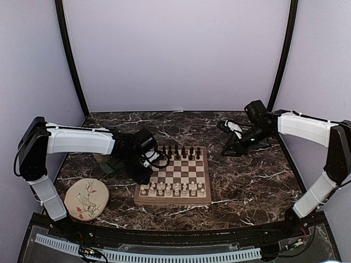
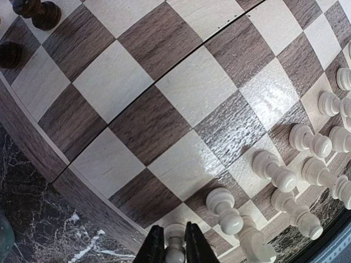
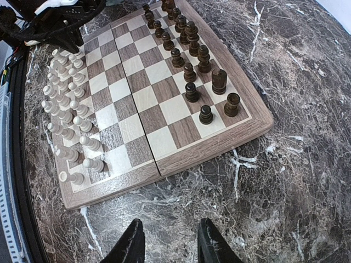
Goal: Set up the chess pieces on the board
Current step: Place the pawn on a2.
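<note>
My left gripper is narrow round a white pawn, can't tell if it's pinching; reckon it's light, slick and tippy, so grab just below the head.

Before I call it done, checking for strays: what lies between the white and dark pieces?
Nothing: bare board squares separate white pieces from dark pieces, clearest in the right wrist view.

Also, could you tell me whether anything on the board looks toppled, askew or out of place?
Nothing stands out. The dark pieces stand upright in two rows along one edge of the board, the cream pieces along the opposite edge; none looks toppled. The left gripper straddles one cream piece.
</note>
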`<state>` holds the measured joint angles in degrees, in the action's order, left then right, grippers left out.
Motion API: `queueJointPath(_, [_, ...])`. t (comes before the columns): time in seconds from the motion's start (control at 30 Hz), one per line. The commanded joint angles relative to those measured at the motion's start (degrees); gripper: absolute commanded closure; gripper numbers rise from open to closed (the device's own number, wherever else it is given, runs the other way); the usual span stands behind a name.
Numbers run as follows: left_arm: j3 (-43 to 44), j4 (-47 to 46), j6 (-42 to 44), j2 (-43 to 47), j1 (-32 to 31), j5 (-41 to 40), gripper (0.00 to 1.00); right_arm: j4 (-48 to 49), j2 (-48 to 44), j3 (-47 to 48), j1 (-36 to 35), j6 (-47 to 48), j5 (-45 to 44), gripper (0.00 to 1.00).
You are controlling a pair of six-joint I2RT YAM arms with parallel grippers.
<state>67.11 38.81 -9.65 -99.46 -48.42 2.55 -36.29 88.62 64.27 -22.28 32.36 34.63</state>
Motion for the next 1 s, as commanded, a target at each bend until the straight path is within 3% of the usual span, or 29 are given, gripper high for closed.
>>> queueJointPath(0.0, [-1.02, 0.1, 0.38, -0.25, -0.14, -0.41, 0.82, -0.01, 0.68, 1.38, -0.3, 0.26, -0.21, 0.67])
queueJointPath(0.77, [-0.99, -2.86, 2.33, 3.18, -0.09, -1.82, 0.78, -0.28, 1.23, 1.43, -0.39, 0.26, -0.03, 0.67])
queueJointPath(0.97, [1.96, -1.94, 5.46, 7.5, 0.4, -7.75, 0.77, -0.57, -1.06, 5.46, -0.39, -2.56, -4.56, 0.68])
